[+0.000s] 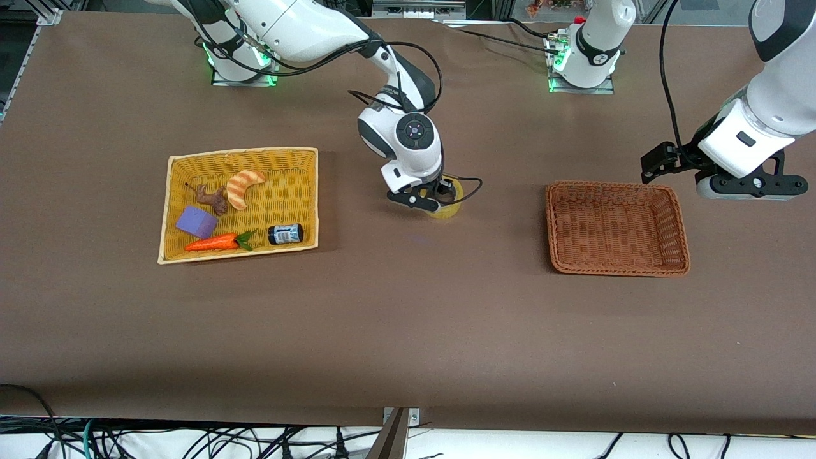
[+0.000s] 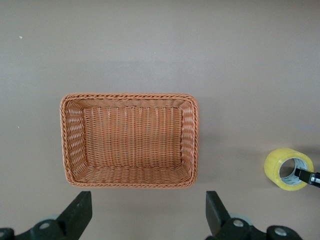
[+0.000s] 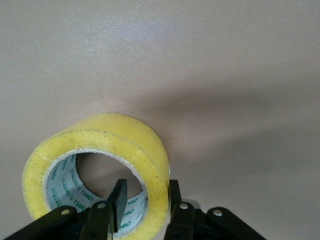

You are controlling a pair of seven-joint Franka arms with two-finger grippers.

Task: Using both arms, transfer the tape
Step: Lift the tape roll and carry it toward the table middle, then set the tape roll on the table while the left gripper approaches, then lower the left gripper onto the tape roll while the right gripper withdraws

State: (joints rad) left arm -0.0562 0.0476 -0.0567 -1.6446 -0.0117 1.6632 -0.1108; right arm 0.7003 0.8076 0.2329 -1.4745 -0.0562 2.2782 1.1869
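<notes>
Between two baskets, mid-surface (image 1: pixel 408 331), translucent yellow ring-shaped tape roll (image 1: pixel 448 203) is straddled by opening right claw (image 1: pixel 426 199), one finger in core. Left claw (image 1: pixel 663 162), spread wide, waits over brown wicker basket (image 1: pixel 679 220); handover gap is wide.

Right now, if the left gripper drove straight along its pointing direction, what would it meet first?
Probably the brown basket: the left gripper points down with open fingers above it, inside its rim. Depth is unclear, so the rim might be clipped.
</notes>
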